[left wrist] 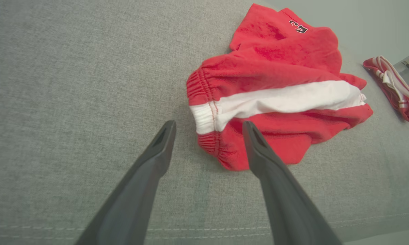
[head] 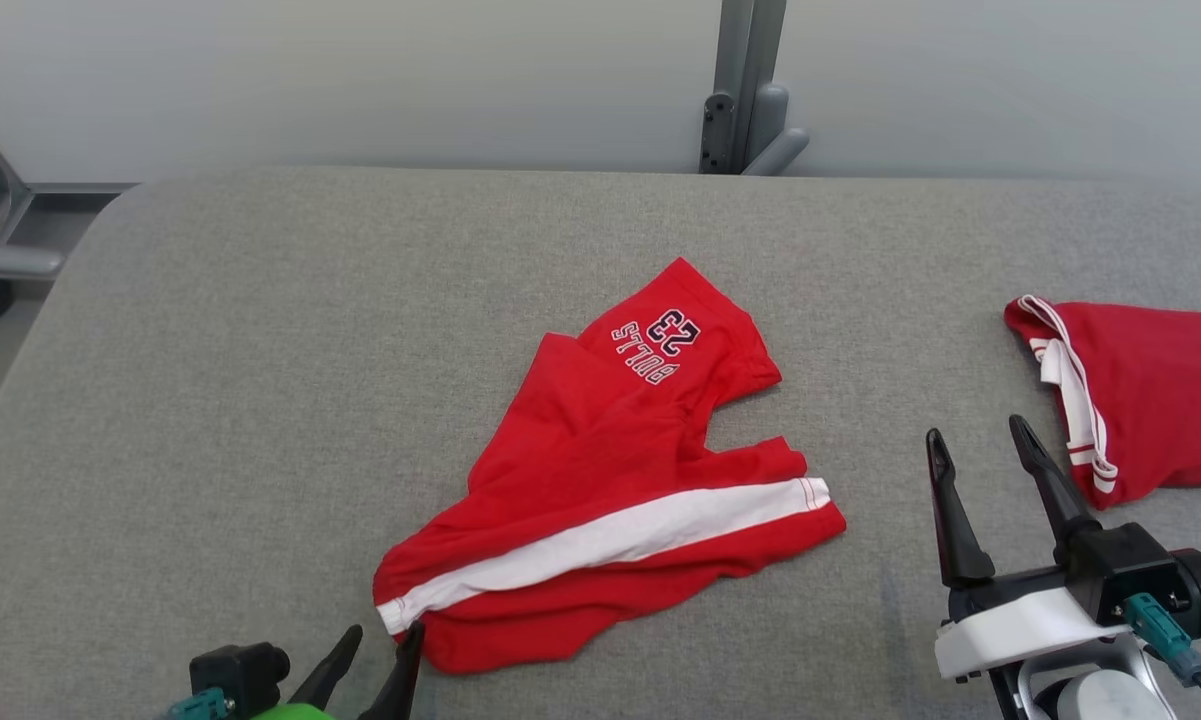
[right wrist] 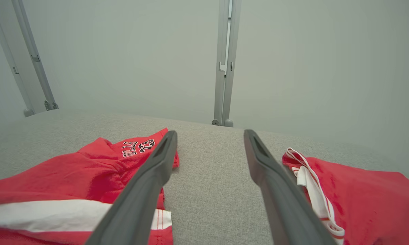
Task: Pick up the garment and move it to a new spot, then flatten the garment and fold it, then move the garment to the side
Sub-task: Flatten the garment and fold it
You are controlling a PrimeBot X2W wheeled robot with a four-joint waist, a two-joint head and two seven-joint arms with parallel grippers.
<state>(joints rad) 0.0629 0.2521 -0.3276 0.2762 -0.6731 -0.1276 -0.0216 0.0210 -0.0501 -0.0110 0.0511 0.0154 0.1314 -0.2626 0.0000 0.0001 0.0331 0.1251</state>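
The left fingers stand spread wide at the near edge of the table, holding nothing. In the left wrist view one tip lies over bare grey cloth and the other over the gathered waistband end of the red basketball shorts; whether that tip touches the fabric cannot be told. The right fingers are equally wide and empty, raised above the table to the right of the shorts. They sit between the shorts and a second red garment with white trim that lies at the table's right edge, well apart from the first. The shorts sit crumpled near the middle of the table, one white side stripe uppermost and the "BULLS 23" print on the far leg. The legs are bunched and overlapping, not laid flat. Judging by this, the task is at its very first step, the pick-up, with no grasp made. The next move likely calls for the left fingers to go down onto the waistband and close on a fold thick enough to hold. The right fingers could take the hem near the stripe's far end, so the cloth lifts without trailing. The right arm should stay off the neighbouring garment, which sits just beside its outer finger in the right wrist view.
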